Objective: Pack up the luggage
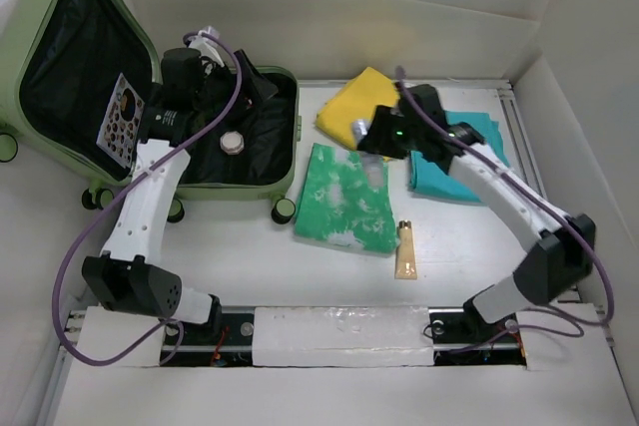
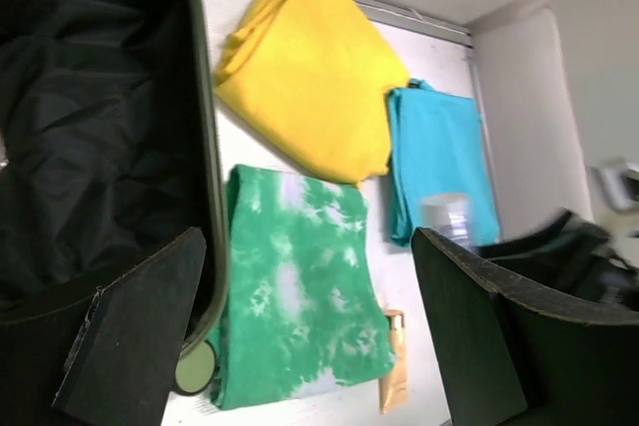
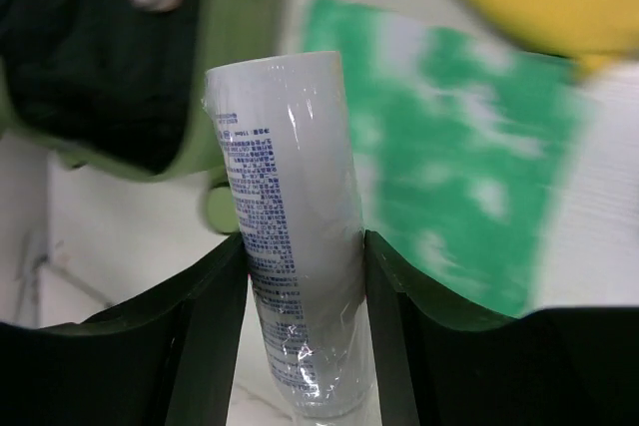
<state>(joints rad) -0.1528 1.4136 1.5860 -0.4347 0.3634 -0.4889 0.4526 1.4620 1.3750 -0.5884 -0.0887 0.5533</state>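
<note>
One white table, pale walls around, green luggage open

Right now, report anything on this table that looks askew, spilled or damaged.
Nothing spilled or damaged. The luggage stands open. The yellow cloth lies at an angle, and a tan tube lies loose beside the green cloth. The right jaws grip a white bottle.

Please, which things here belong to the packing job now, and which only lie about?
In the job: luggage, white bottle in the right fingers.
Lying about, maybe to pack later: yellow cloth, teal cloth, green tie-dye cloth, tan tube.
</note>
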